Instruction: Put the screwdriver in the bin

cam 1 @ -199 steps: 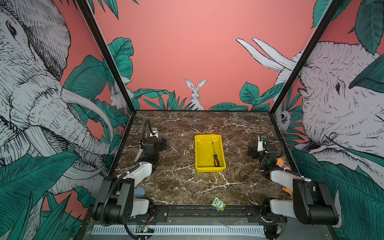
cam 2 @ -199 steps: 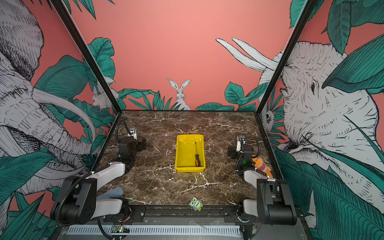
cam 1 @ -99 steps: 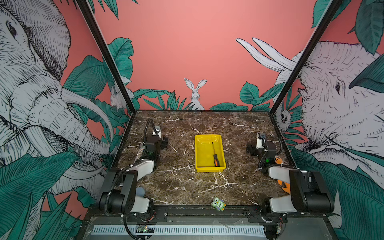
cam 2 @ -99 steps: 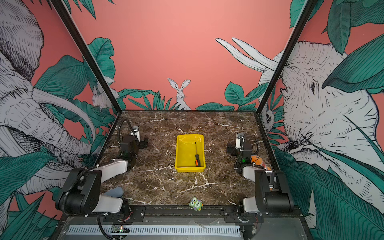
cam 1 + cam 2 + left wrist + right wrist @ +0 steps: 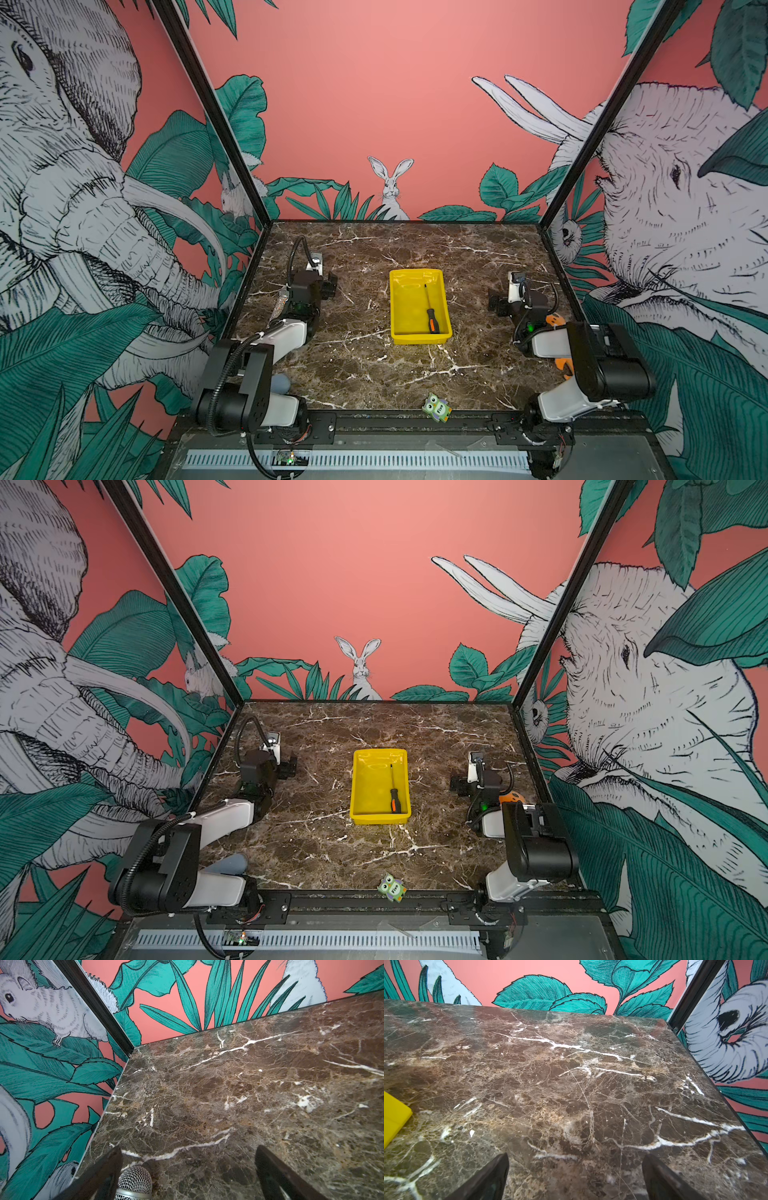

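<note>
The left gripper (image 5: pixel 188 1151) is standing with its jaws wide apart and nothing between them. Only its two dark fingertips (image 5: pixel 112 1161) are showing in the left wrist view, the rest being cut off at the frame edge. The mesh head of a microphone (image 5: pixel 135 1180) is poking in just beside one finger, its body cropped away. In a top view only its glittery handle (image 5: pixel 283 301) is peeking out from behind the left arm.

The right gripper (image 5: pixel 576 1157) is likewise gaping over the bare marble table (image 5: pixel 571 1084), with one corner of the bin (image 5: pixel 394 1115) cropped at the frame edge.

In both top views the arms are lying folded low, elbows near the front rail, wrists facing the back wall, both well apart from the bin. The screwdriver (image 5: pixel 430 309) is lying inside the bin along its right wall, orange butt toward the front.

An orange thing (image 5: pixel 555 321) is hiding mostly behind the right arm, and I cannot tell what it is. An owl figure (image 5: pixel 436 407) is sitting at the table's front edge.
</note>
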`<state>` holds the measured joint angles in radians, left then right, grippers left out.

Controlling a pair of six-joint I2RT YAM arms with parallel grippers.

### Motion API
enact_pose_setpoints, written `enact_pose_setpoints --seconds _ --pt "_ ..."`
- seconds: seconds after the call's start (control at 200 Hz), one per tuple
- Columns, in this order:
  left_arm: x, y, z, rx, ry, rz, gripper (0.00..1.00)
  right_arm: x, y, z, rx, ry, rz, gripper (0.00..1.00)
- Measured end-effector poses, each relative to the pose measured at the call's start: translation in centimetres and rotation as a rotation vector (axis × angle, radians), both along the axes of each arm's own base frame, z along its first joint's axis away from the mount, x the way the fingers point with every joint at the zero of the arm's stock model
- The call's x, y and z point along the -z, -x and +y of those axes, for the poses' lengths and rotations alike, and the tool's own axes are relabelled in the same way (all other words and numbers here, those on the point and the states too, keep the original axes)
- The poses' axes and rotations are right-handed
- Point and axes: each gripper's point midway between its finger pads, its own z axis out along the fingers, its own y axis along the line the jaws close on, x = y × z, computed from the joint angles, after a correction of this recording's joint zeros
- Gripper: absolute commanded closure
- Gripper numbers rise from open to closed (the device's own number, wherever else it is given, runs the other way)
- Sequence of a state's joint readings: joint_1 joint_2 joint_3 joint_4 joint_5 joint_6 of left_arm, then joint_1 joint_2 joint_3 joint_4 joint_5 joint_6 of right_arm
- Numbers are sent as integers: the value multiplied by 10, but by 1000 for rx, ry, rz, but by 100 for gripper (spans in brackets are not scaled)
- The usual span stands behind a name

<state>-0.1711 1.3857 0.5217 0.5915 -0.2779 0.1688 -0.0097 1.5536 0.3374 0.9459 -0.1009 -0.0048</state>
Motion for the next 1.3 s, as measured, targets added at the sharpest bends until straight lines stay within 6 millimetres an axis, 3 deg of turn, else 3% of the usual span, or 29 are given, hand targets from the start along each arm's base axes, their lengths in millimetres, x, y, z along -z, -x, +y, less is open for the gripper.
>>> enact_pose_setpoints --seconds 0.08,0.225,0.305,0.59,0.781,1.301 --pt "7 4 1 0 1 -10 0 -3 -1 -1 5 1 -12 1" --pt "45 14 4 -8 -12 46 0 -4 -2 -2 11 3 -19 1" --pt "55 14 5 -11 -16 69 0 -5 -2 -2 11 3 -21 1" --pt "44 5 15 -5 40 22 0 -5 -2 -3 15 5 -22 1" --pt "57 1 18 42 102 41 0 -2 -4 -7 39 9 4 1" --pt "56 0 4 123 140 41 0 -4 -8 -10 54 16 8 1"
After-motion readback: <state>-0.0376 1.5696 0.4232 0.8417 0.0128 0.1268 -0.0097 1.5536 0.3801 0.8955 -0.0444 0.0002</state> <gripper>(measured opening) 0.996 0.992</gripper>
